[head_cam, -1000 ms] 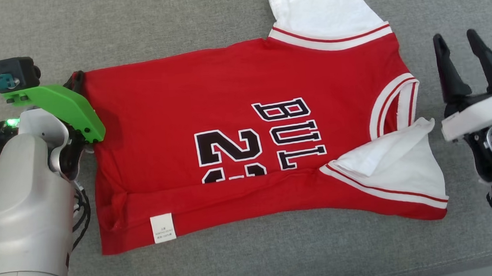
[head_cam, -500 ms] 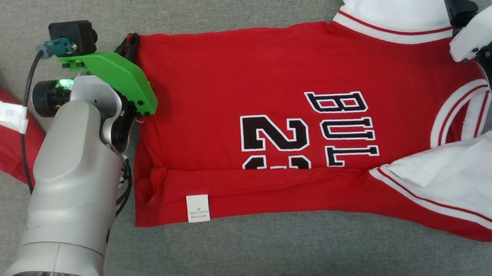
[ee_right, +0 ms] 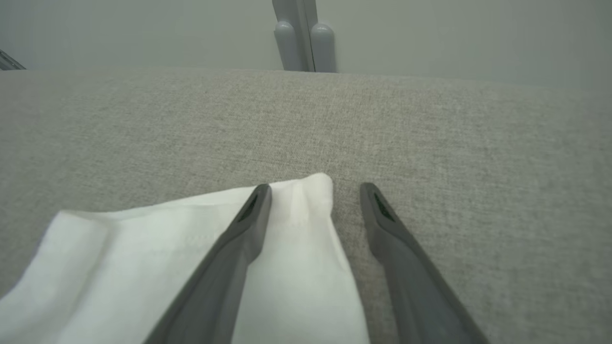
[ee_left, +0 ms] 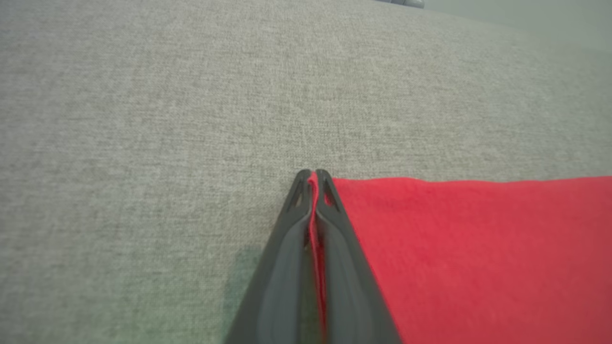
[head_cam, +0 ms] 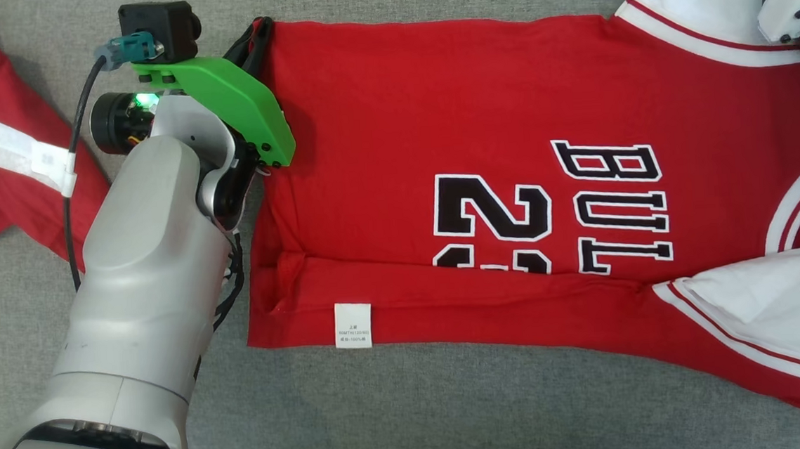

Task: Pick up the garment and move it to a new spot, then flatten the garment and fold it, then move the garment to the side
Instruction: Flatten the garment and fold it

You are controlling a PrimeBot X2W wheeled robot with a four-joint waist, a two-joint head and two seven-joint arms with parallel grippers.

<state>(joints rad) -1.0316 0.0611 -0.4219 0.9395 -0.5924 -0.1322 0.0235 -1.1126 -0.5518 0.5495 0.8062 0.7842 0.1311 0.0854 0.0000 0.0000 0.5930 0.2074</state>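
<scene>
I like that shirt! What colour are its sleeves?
The sleeves are white, joined to the red shirt by red-striped white trim. The head view shows it best.

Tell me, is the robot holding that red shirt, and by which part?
Yes: the left gripper is shut on the red jersey, pinching its far hem corner. The right gripper is open at the white sleeve, gripping nothing.

Black "BUL" lettering (head_cam: 617,213) on red jersey (head_cam: 392,112), "2" (head_cam: 490,207) beside it, print on white tag (head_cam: 353,324) unreadable
</scene>
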